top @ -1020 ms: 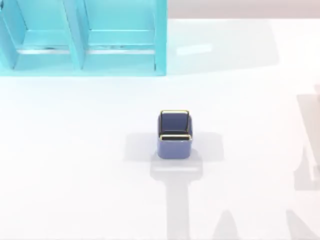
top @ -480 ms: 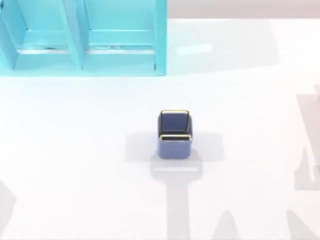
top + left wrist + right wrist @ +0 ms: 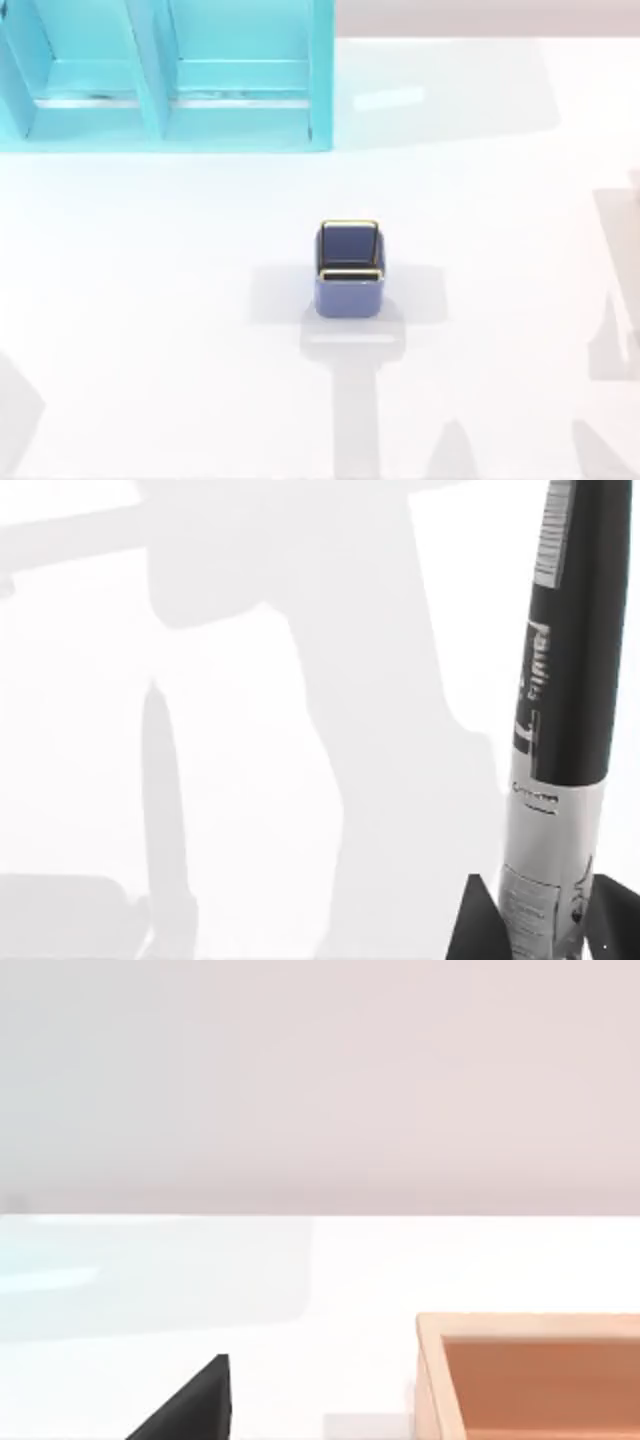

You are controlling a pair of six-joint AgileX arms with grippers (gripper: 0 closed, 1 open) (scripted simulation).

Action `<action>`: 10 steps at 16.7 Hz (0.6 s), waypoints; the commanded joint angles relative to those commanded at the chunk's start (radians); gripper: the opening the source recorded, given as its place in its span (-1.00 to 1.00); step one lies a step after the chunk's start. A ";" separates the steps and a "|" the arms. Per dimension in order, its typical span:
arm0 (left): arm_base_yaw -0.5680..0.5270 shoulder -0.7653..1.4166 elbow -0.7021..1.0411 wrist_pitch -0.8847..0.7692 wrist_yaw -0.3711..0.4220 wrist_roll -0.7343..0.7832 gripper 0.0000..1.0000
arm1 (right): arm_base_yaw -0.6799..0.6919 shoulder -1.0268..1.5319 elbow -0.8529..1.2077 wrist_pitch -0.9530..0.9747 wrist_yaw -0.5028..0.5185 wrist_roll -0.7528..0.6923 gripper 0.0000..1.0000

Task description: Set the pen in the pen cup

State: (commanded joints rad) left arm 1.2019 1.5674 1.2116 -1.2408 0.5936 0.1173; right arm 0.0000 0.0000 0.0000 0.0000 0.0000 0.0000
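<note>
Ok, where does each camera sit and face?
Top view: overhead, looking down on the table, pen cup, shelf unit and arm shadows.
Left wrist view: on the left arm, looking along the pen between the left gripper's fingers.
Right wrist view: on the right arm, facing across the table past a wooden box; right gripper's edge shows.
All share the table.

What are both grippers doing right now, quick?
Left gripper: shut on the pen, held above the table.
Right gripper: cannot be told; it sits near a wooden box.
</note>
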 joint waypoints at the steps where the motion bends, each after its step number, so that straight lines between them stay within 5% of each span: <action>1: -0.008 0.002 0.001 0.005 -0.008 -0.008 -1.00 | 0.000 0.000 0.000 0.000 0.000 0.000 1.00; 5: -0.137 0.037 0.016 0.070 -0.125 -0.107 -1.00 | 0.000 0.000 0.000 0.000 0.000 0.000 1.00; 10: -0.496 0.133 0.044 0.208 -0.426 -0.334 -1.00 | 0.000 0.000 0.000 0.000 0.000 0.000 1.00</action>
State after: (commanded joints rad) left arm 0.7062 1.6999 1.2560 -1.0327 0.1677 -0.2171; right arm 0.0000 0.0000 0.0000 0.0000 0.0000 0.0000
